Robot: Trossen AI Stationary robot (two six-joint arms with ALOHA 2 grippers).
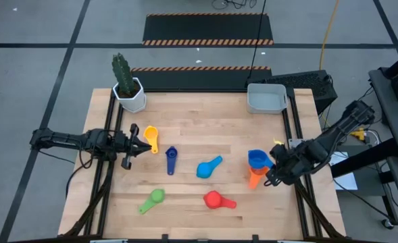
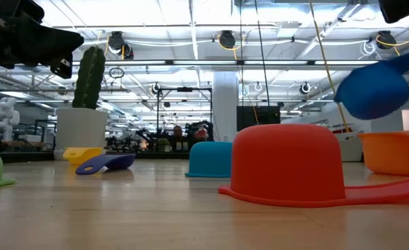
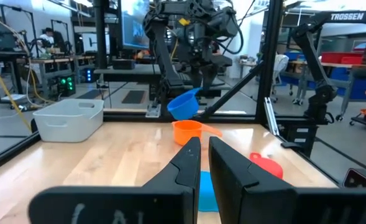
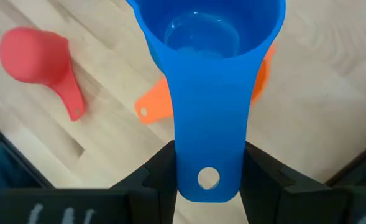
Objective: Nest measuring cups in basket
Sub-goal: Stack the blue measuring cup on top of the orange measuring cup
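We have a blue measuring cup (image 4: 209, 74) pinched by its handle in the right claw (image 4: 209, 177), raised just above the orange cup (image 1: 255, 177) near the desk's right edge. The step looks like stacking; next we must lower it squarely into the orange bowl. Seven cups show in all, one grey basket (image 1: 266, 98) at the far right corner. The left claw (image 3: 202, 163), pressed together, waits by the left edge.
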